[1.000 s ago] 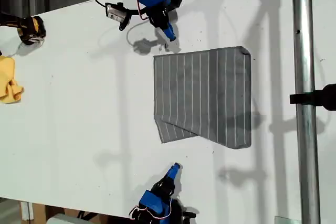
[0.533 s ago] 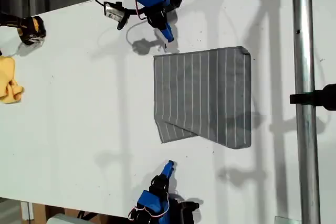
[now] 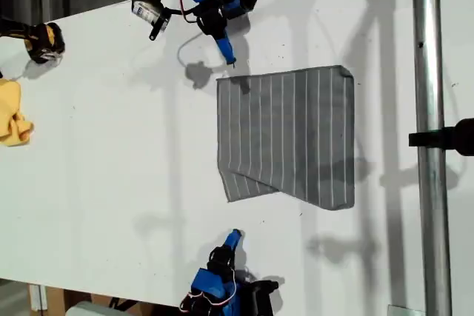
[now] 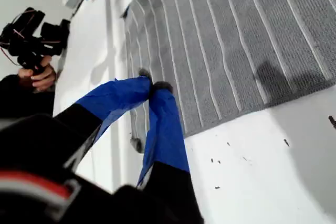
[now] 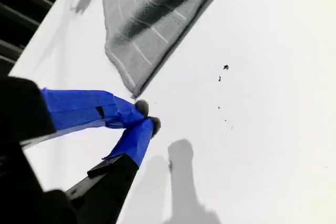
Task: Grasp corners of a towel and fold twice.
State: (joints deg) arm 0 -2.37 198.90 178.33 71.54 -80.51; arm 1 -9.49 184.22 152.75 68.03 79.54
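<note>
Exterior view: the grey striped towel (image 3: 289, 135) lies on the white table (image 3: 111, 146), just toward 3 o'clock from centre, unmoved. My first gripper (image 3: 228, 57), at 12 o'clock, and my second gripper (image 3: 235, 236), at 6 o'clock, have both drifted toward 9 o'clock in the last second, lining up with the nearest corners (image 3: 221, 81).

First wrist view: my first gripper (image 4: 152, 86) is pressed together and empty, hovering at the towel's (image 4: 236, 40) edge.

Second wrist view: my second gripper (image 5: 148, 116) looks pressed together, apart from the towel's (image 5: 147, 19) possibly doubled corner. Grasping has not begun.

yellow cloth (image 3: 12, 115) cut by exterior view's left edge, towel (image 4: 236, 40) whole
</note>
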